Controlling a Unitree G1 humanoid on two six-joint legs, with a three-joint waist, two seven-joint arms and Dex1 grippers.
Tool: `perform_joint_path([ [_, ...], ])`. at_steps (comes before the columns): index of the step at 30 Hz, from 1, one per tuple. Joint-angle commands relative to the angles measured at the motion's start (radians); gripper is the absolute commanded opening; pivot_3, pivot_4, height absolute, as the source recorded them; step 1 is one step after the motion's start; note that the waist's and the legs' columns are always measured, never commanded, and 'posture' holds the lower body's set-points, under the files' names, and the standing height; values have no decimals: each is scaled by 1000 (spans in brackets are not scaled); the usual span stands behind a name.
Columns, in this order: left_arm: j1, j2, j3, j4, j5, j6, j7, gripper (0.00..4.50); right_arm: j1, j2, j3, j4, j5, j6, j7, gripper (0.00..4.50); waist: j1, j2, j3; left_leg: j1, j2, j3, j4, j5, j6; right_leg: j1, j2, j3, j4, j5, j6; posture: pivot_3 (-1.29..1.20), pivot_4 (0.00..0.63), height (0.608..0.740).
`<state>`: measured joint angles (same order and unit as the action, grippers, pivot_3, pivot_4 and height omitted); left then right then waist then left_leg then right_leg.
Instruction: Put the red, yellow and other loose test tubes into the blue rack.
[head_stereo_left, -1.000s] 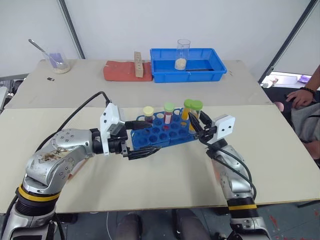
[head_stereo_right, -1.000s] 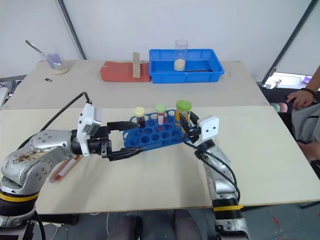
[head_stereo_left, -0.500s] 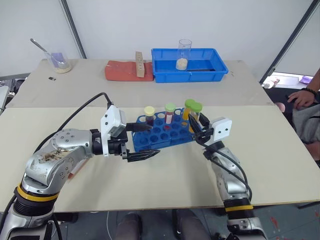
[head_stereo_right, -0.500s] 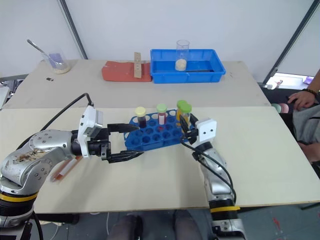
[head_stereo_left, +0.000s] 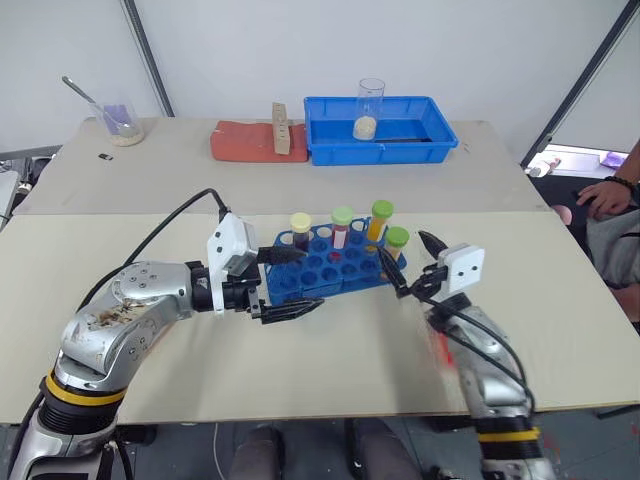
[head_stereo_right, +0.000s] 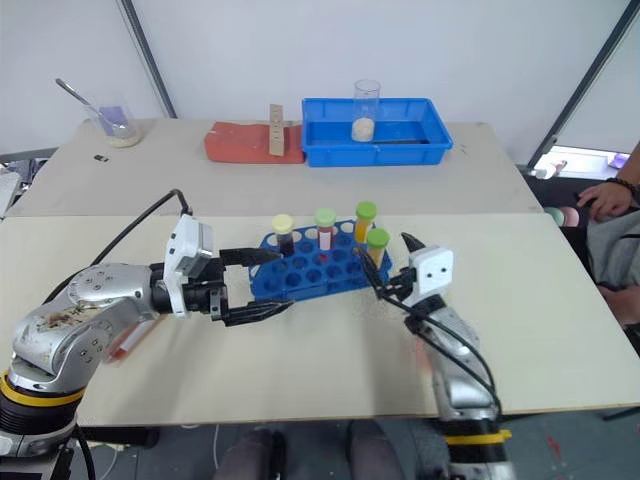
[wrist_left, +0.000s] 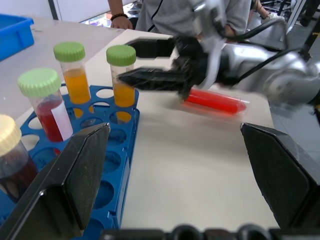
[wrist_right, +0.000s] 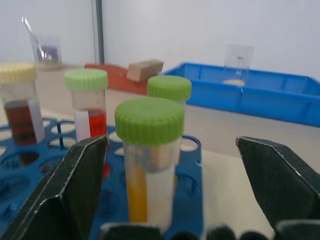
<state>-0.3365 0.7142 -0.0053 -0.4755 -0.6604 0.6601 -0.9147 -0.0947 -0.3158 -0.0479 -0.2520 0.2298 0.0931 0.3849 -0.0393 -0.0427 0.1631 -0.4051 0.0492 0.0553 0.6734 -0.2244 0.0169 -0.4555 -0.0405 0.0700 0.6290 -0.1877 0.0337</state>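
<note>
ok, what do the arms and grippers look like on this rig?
Both arms are silver metal with a yellow-and-black band near the elbow and loose black cables. Left gripper and right gripper each have two black pointed jaws and a white boxy camera housing at the wrist.

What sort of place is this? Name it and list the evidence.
Probably a lab-style robot test setup: a blue plastic test tube rack holding capped sample tubes, a clear glass beaker in a blue plastic tray, and plain beige tables against a white wall.
</note>
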Motion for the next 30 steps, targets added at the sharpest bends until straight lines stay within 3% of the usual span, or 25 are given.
perform_joint_path([
  [1, 18, 23, 0, -54, 25, -37, -14, 4500, 79, -97, -64, -263, 116, 199, 35, 4347, 1, 0, 0, 0, 0, 0, 0, 0, 0, 0, 0, 0, 0, -1, 1, 0, 150, 740],
  [5, 67, 76, -2, -57, 52, -81, -89, 4500, 154, -262, -129, -512, 155, 553, -16, 4347, -4, 0, 0, 1, 0, 1, 0, 0, 0, 0, 0, 1, 1, -5, -6, 0, 150, 740],
  [10, 70, 123, -24, -41, 65, -134, -195, 4500, 68, -434, -229, -641, 331, 1056, -19, 4347, 1, 0, 0, 2, 0, 0, 1, 0, 0, 0, 0, 0, 0, -5, -7, 0, 150, 740],
  [15, 56, 120, -65, -33, 83, -165, -248, 4500, -125, -438, -272, -576, 396, 1497, -57, 4347, 2, -1, 0, -1, 0, 0, 1, 0, 0, -1, 0, 0, -2, -5, -7, 0, 150, 740],
  [22, 74, 119, -101, -57, 80, -190, -294, 4500, -173, -479, -245, -358, 621, 1521, -219, 4347, 5, -1, 0, -4, -1, 0, 1, -1, 1, -1, -1, 0, -4, -6, -5, 0, 150, 740],
  [30, 77, 96, -135, -71, 97, -219, -299, 4500, -335, -528, -92, -90, 883, 1521, -450, 4347, -5, -1, 0, -3, -1, -1, 2, -1, 1, 0, 0, 1, -3, -4, -4, 0, 150, 740],
])
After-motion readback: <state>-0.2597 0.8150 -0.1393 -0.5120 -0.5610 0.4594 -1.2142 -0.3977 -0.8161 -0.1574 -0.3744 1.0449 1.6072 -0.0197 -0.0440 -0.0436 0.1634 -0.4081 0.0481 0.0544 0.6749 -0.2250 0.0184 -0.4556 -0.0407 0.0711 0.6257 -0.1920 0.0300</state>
